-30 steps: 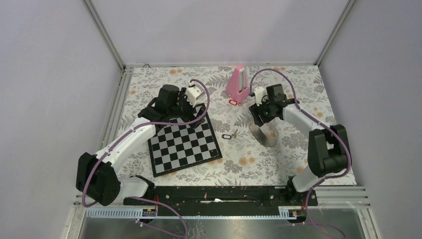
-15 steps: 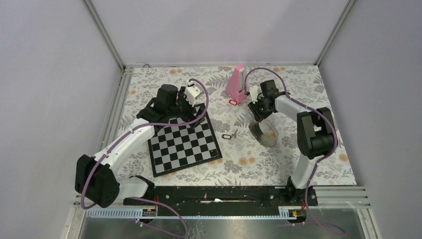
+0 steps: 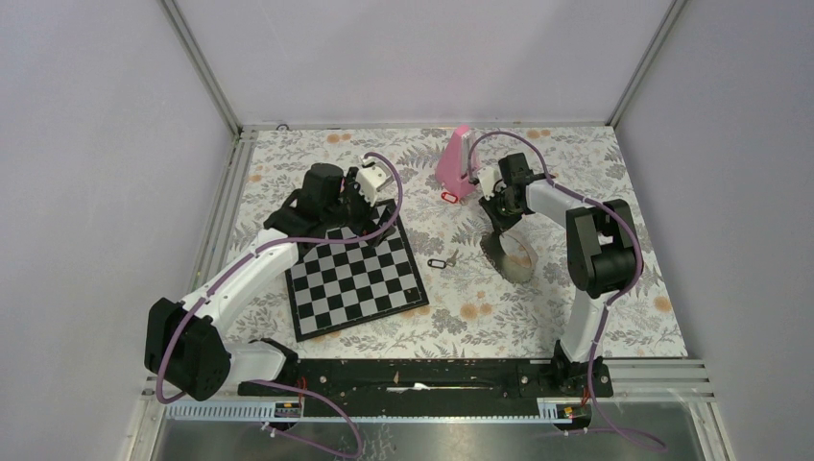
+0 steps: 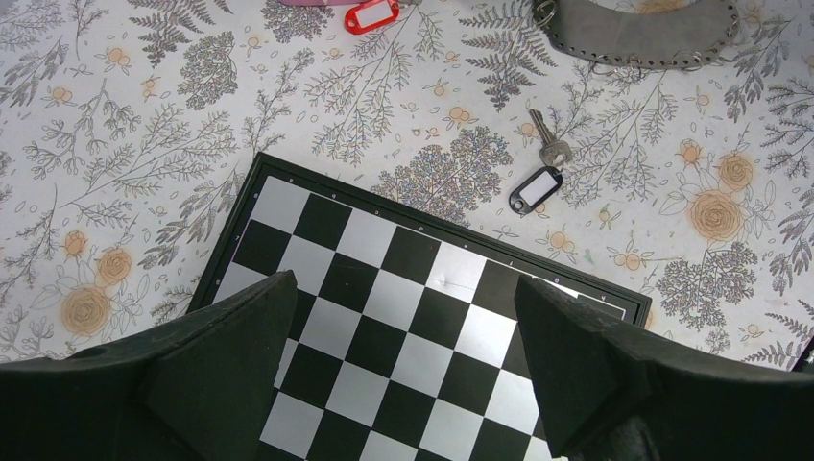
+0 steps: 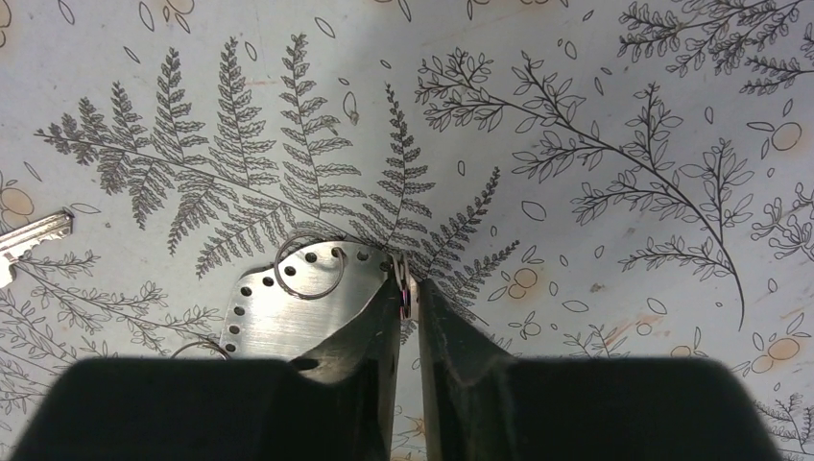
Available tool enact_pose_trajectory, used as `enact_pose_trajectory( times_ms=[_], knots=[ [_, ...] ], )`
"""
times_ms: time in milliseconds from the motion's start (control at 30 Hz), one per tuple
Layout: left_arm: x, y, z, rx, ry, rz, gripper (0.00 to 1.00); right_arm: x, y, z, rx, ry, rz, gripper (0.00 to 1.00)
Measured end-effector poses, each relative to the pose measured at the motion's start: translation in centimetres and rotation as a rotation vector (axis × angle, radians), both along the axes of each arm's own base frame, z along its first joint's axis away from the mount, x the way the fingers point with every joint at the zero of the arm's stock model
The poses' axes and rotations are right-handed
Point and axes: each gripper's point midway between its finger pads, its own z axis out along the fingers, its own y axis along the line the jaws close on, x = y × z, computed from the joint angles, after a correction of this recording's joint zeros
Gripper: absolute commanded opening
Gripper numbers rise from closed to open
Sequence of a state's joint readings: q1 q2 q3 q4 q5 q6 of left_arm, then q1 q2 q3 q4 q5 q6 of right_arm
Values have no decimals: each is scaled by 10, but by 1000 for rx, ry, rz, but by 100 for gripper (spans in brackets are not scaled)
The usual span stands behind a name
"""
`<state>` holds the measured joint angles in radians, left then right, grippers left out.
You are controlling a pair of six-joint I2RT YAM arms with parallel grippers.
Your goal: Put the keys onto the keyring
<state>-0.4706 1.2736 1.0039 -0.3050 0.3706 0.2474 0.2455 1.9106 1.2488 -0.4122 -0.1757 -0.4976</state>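
Right wrist view shows the right gripper (image 5: pixel 409 300) nearly closed, its fingertips pinching a small wire ring (image 5: pixel 404 280) at the edge of the keyring (image 5: pixel 288 312), a grey perforated band lying on the floral table (image 5: pixel 595 144). The silver key (image 4: pixel 549 146) with its black tag (image 4: pixel 535 188) lies apart, between band and chessboard (image 4: pixel 384 327). The red key (image 4: pixel 370 14) lies beside the pink metronome (image 3: pixel 459 158). The left gripper (image 4: pixel 403 303) hovers over the chessboard, jaws wide, holding nothing.

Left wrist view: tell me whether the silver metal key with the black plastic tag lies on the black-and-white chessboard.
No, the silver metal key lies on the floral tablecloth, beyond the edge of the black-and-white chessboard.
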Motion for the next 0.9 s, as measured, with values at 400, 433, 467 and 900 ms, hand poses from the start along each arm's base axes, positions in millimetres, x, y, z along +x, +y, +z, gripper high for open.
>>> enact_pose_trajectory(
  times_ms=[400, 433, 467, 900],
  knots=[
    [5, -1, 3, -6, -23, 8, 93, 1, 9, 19, 49, -16, 34, 0],
    [6, -1, 2, -4, -21, 8, 93, 0, 12, 26, 65, -29, 44, 0],
    [6, -1, 0, -3, -17, 8, 93, -2, 15, 34, 85, -41, 55, 0],
    [19, -31, -6, -74, 98, -46, 90, -56, 59, 157, 421, -246, 246, 0]
  ],
)
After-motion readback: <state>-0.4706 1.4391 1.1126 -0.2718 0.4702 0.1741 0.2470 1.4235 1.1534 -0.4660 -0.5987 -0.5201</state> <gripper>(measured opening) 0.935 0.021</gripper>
